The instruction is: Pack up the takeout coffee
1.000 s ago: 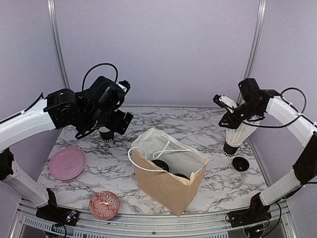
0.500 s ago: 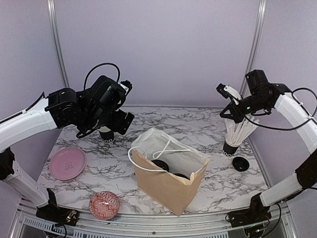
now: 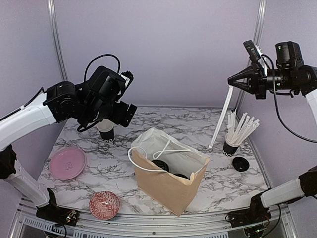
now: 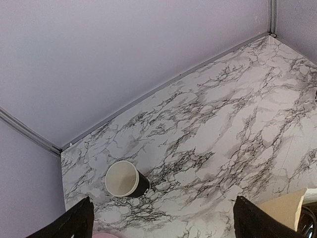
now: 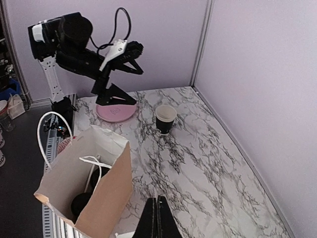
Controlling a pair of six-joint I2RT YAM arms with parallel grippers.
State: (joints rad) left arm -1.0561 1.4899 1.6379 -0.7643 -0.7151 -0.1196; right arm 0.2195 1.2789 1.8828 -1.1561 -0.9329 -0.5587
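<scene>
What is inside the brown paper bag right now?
Inside the paper bag, two dark round shapes show near its bottom, probably cups. The bag's walls hide their sides and anything else lower down.

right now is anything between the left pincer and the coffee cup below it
Nothing visible. The open left pincer hangs above the coffee cup, which stands alone on the marble table. Between the cup and the paper bag lies only bare marble.
</scene>
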